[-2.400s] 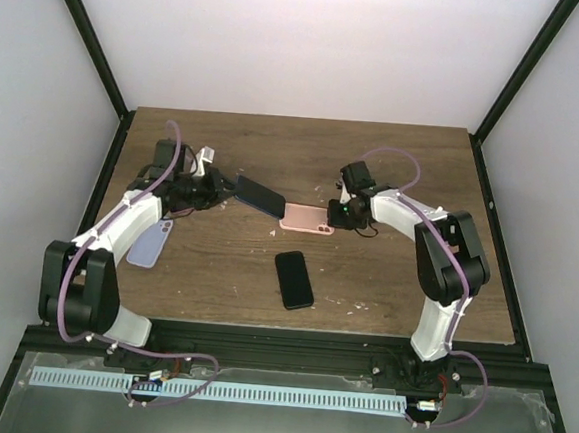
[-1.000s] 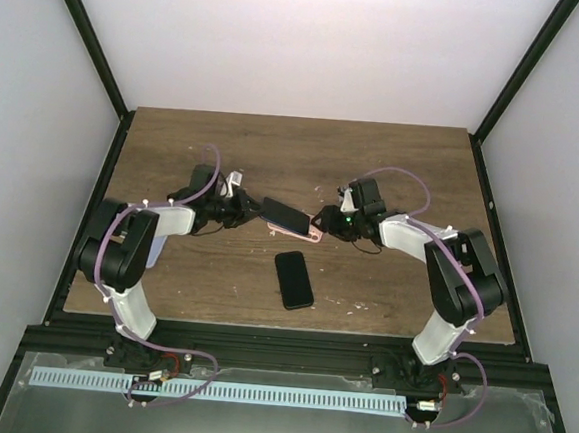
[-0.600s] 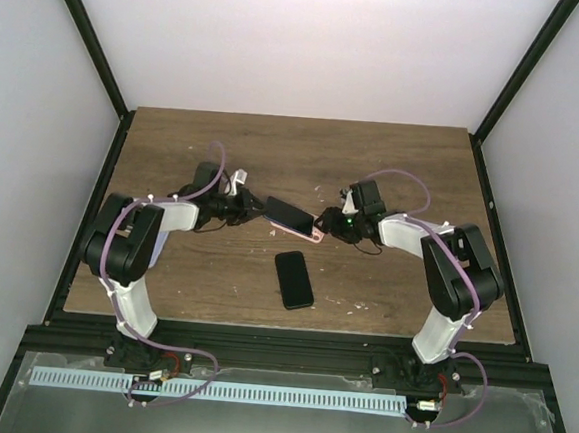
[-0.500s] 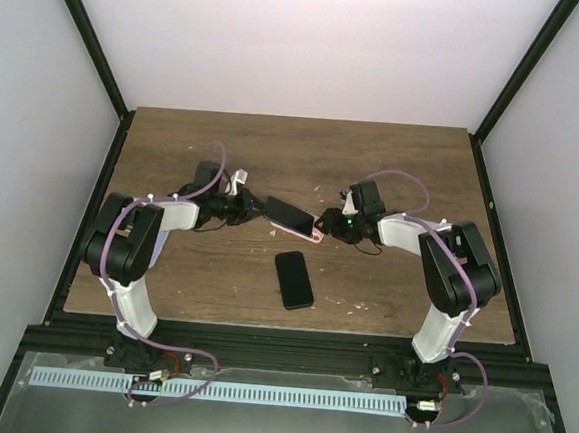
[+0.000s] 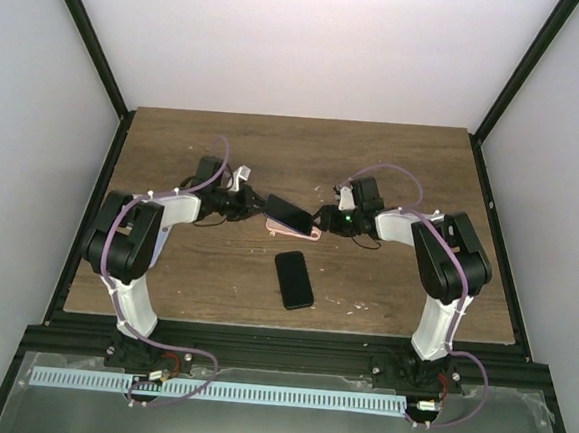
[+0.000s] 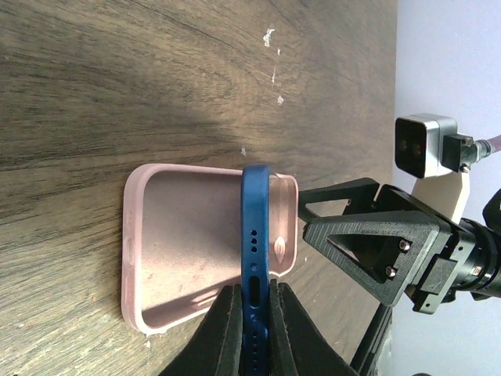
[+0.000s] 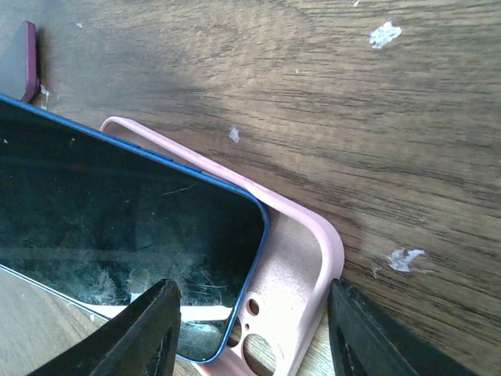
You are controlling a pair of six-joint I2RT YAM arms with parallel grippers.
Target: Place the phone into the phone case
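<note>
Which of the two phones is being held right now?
The blue-edged phone, clamped in the left tool and tilted over the pink case. The black phone lies flat, alone on the table.

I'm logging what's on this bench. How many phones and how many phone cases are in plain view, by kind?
Phones: 2, the blue phone and the black phone
Phone cases: 2, the pink phone case and the lavender phone case
Total: 4
</note>
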